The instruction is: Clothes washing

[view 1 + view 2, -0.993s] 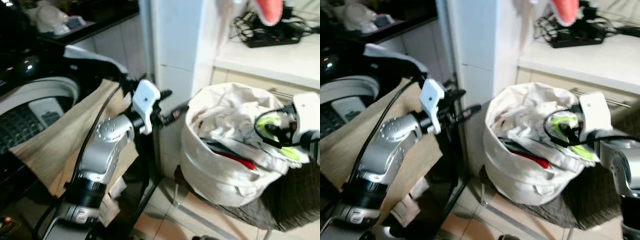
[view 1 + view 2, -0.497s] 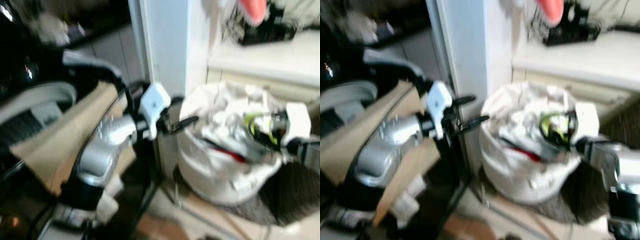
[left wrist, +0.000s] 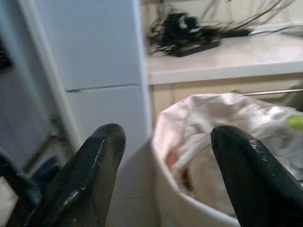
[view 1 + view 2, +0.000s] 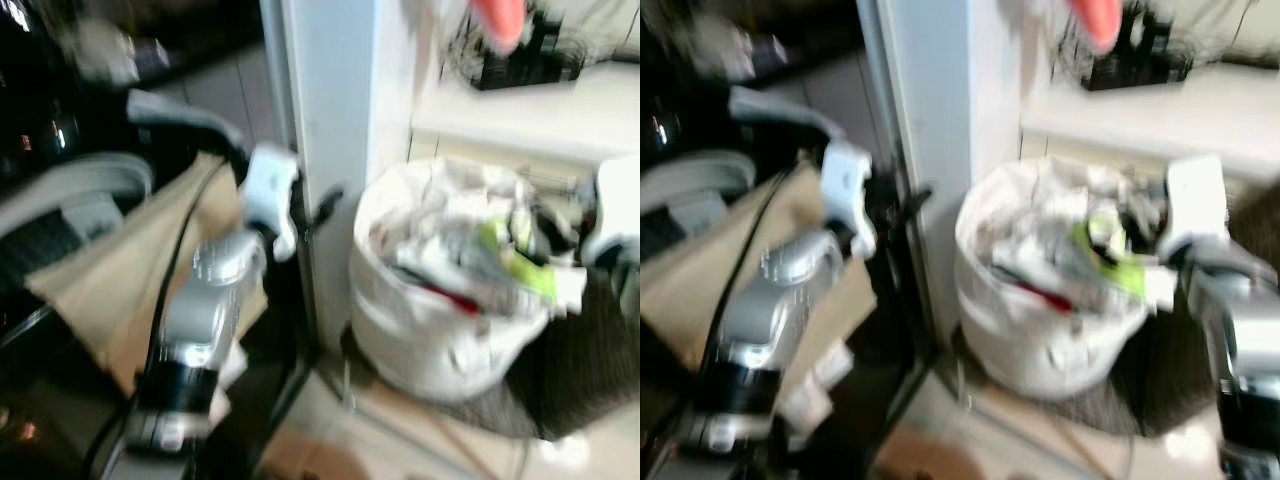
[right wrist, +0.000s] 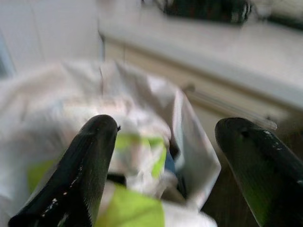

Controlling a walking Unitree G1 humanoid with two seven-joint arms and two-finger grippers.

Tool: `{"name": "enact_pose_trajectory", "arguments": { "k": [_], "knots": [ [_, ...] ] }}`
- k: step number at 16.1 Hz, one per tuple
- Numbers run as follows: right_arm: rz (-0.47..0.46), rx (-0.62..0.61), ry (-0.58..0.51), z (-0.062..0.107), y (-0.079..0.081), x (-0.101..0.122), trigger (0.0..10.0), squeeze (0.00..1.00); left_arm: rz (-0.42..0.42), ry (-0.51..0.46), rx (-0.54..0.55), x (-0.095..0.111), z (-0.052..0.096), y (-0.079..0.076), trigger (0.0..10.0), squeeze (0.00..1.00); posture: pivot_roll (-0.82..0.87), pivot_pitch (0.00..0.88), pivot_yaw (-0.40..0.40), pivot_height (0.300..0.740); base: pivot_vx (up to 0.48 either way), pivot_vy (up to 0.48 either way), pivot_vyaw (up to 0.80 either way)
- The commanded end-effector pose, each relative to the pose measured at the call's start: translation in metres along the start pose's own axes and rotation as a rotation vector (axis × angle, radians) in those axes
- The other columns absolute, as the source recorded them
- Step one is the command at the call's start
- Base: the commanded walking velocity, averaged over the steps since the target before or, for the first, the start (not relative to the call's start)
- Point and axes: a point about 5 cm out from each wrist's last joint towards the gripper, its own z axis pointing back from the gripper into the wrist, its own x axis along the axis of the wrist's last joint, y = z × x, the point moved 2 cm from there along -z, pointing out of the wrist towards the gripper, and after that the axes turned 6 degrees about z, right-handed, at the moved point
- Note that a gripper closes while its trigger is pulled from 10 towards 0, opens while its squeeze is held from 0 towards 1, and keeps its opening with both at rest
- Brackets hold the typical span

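A white laundry bag (image 4: 440,330) stuffed with white clothes, a lime-green piece (image 4: 520,265) and a red strip stands on a dark-covered seat by a white pillar. My left gripper (image 4: 320,205) hangs open in the air just left of the bag, fingers pointing at it; in the left wrist view the bag's rim (image 3: 189,142) lies beyond the spread fingers (image 3: 94,170). My right gripper (image 5: 163,156) is open at the bag's right rim, above the white and lime-green cloth (image 5: 137,156), holding nothing. The washing machine's grey opening (image 4: 70,190) is at the left.
A brown cardboard sheet (image 4: 110,280) leans by the machine under my left arm. The white pillar (image 4: 335,90) rises behind the bag. A counter (image 4: 520,110) carries a black power strip and cables (image 4: 520,65). A dark-covered seat stands under the bag on the tiled floor.
My left gripper has barely shifted, still just left of the bag. The right gripper has shifted up and right toward the bag's rim. The picture stays blurred.
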Motion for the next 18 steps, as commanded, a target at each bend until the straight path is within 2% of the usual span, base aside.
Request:
{"name": "enact_pose_trajectory", "arguments": {
  "k": [1, 2, 3, 5, 7, 8, 11, 12, 15, 18],
  "knots": [
    [0.033, -0.037, -0.115, 0.007, 0.007, 0.021, 10.0, 0.00, -0.038, -0.016, 0.087, -0.003, 0.006, 0.012, 10.0, 0.00, -0.08, 0.000, 0.036, 0.740, 0.000, 0.000, 0.00],
    [0.013, 0.012, -0.160, 0.011, 0.023, 0.025, 10.0, 0.00, -0.052, -0.041, 0.106, -0.002, 0.011, 0.012, 10.0, 0.00, -0.08, 0.000, 0.026, 0.740, 0.000, 0.000, 0.00],
    [-0.022, 0.068, -0.184, 0.015, 0.038, 0.023, 10.0, 0.00, -0.030, -0.062, 0.104, -0.001, 0.014, 0.008, 10.0, 0.00, -0.08, 0.000, 0.015, 0.740, 0.000, 0.000, 0.00],
    [-0.063, 0.140, -0.211, 0.020, 0.064, 0.013, 10.0, 0.00, -0.079, -0.090, 0.130, 0.001, 0.021, 0.002, 10.0, 0.00, -0.06, 0.000, -0.007, 0.740, 0.000, 0.000, 0.00],
    [-0.113, 0.167, -0.221, 0.025, 0.077, 0.013, 10.0, 0.00, -0.074, -0.095, 0.162, -0.001, 0.026, 0.004, 10.0, 0.00, -0.05, 0.000, -0.026, 0.740, 0.000, 0.000, 0.00],
    [-0.098, 0.188, -0.220, 0.027, 0.087, 0.012, 10.0, 0.00, -0.065, -0.080, 0.204, -0.005, 0.030, 0.009, 10.0, 0.00, -0.04, 0.000, -0.034, 0.740, 0.000, 0.000, 0.00],
    [-0.077, 0.193, -0.237, 0.026, 0.091, 0.012, 10.0, 0.00, -0.096, -0.089, 0.241, 0.001, 0.030, 0.016, 10.0, 0.00, -0.04, 0.000, -0.034, 0.740, 0.303, 0.000, 0.00],
    [-0.110, 0.181, -0.224, 0.024, 0.088, 0.010, 10.0, 0.00, -0.107, -0.092, 0.229, 0.003, 0.029, 0.015, 10.0, 0.00, -0.04, 0.000, -0.033, 0.740, 0.337, 0.000, 0.00],
    [-0.114, 0.172, -0.216, 0.024, 0.082, 0.009, 10.0, 0.00, -0.089, -0.091, 0.221, 0.003, 0.028, 0.013, 10.0, 0.00, -0.06, 0.000, -0.016, 0.740, 0.339, 0.000, 0.00],
    [-0.121, 0.203, -0.207, 0.026, 0.085, 0.009, 10.0, 0.00, -0.077, -0.095, 0.221, 0.003, 0.026, 0.010, 10.0, 0.00, -0.06, 0.000, -0.028, 0.740, 0.351, 0.000, -0.21]
  ]
}}
